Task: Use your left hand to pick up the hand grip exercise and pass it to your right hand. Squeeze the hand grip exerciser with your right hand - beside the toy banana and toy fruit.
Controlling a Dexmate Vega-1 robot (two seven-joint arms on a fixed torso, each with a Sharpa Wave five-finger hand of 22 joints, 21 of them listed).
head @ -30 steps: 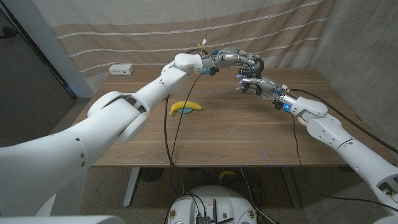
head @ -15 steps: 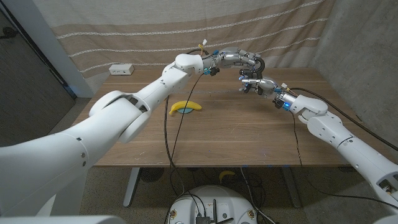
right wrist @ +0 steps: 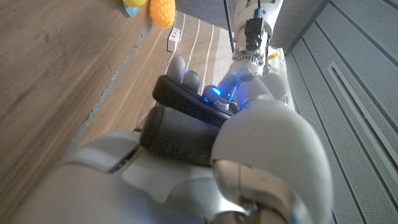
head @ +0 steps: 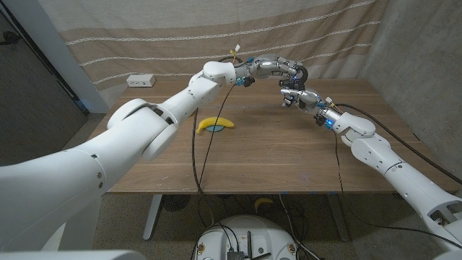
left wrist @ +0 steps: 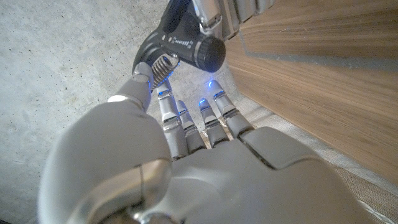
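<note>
Banana [head: 216, 125] at table's [head: 274, 155] 9 o'clock; white box [head: 141, 81] at 11. Both hands meet on grip [head: 299, 74]: left hand [head: 278, 67] fingers pinch it, right hand [head: 297, 96] fingers wrap both handles. Spring partly hidden.

the hand grip exerciser [head: 297, 74] is black, with a coiled metal spring and foam handles. it hangs above the table's far side, both handles in the right hand [head: 297, 96], the left hand [head: 278, 68] at its other end.

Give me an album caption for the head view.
Both hands meet above the table's far side, passing the hand grip exerciser; toy banana nearby.
</note>
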